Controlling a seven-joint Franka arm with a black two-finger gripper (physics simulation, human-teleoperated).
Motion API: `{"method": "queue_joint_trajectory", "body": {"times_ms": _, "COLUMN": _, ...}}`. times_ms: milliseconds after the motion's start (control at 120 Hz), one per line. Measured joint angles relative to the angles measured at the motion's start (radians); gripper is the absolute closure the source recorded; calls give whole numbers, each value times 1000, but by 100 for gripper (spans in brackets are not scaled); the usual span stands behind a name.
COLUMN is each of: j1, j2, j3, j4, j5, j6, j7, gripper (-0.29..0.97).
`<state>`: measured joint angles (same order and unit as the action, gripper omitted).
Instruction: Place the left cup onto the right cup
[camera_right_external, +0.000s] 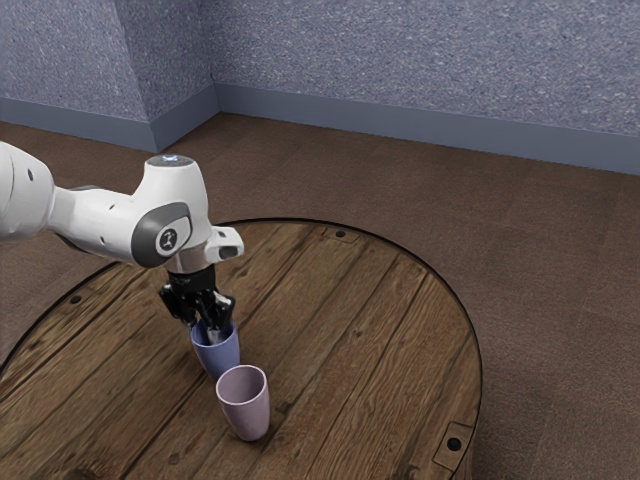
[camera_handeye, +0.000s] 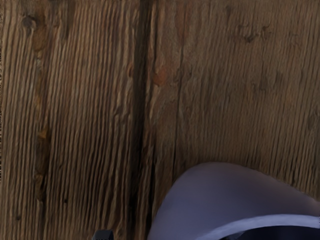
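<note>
Blue cup (camera_right_external: 217, 352) is sitting directly beneath the gripper (camera_right_external: 213, 322), whose black fingers are still open around its rim. Pink cup (camera_right_external: 244, 401) is standing upright just beside it at five o'clock on the round wooden table (camera_right_external: 380, 330). White arm (camera_right_external: 100, 220) is reaching in from ten o'clock.

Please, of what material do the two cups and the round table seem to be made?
The periwinkle-blue tapered cup looks like smooth matte plastic: one even colour, soft shading, no sharp glints; matte ceramic is possible. The mauve-pink tapered cup looks the same. The round brown plank table appears to be weathered wood: visible grain, knots, dark gaps between boards.
</note>
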<state>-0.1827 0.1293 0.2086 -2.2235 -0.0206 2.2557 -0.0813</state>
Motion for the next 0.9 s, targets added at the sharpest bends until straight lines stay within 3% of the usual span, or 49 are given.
{"method": "queue_joint_trajectory", "body": {"times_ms": 158, "j1": 0, "j2": 0, "j3": 0, "j4": 2, "j5": 1, "j6": 2, "j7": -8, "gripper": 71}}
{"method": "queue_joint_trajectory", "body": {"times_ms": 392, "j1": 0, "j2": -2, "j3": 0, "j4": 28, "j5": 6, "j6": -7, "j7": -20, "gripper": 76}}
{"method": "queue_joint_trajectory", "body": {"times_ms": 900, "j1": 2, "j2": -21, "j3": -2, "j4": 327, "j5": 24, "j6": -276, "j7": -39, "gripper": 78}}
